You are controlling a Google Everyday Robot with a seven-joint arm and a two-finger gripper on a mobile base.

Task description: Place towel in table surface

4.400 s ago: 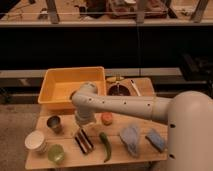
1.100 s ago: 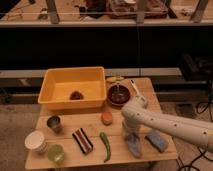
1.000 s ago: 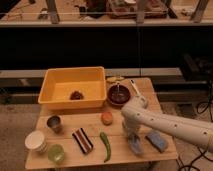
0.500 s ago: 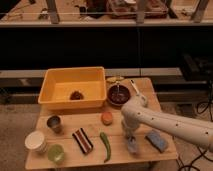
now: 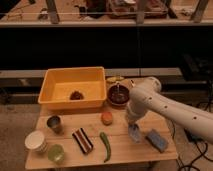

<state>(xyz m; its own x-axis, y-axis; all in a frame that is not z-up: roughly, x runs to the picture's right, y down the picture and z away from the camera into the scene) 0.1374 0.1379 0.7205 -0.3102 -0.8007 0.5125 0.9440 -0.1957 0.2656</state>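
Observation:
The towel (image 5: pixel 134 132) is a small pale blue-grey cloth held in my gripper above the wooden table (image 5: pixel 125 152), right of centre near the front. My gripper (image 5: pixel 132 126) hangs from the white arm (image 5: pixel 165 105), which reaches in from the right. It points straight down onto the towel's upper part and covers only its top end. Much of the towel shows below the gripper. The towel is lifted off the wood.
A blue sponge (image 5: pixel 156 140) lies just right of the towel. An orange (image 5: pixel 106 117), a green chili (image 5: pixel 106 145) and a striped bar (image 5: pixel 83 140) lie to its left. A yellow bin (image 5: pixel 55 80), a dark bowl (image 5: pixel 119 95), a banana (image 5: pixel 115 79) and three cups (image 5: pixel 54 123) are also on the table.
The arm has swung from across the left of the table to the right side. Over the last second the gripper has closed on and lifted the towel, which now looks bunched and smaller.

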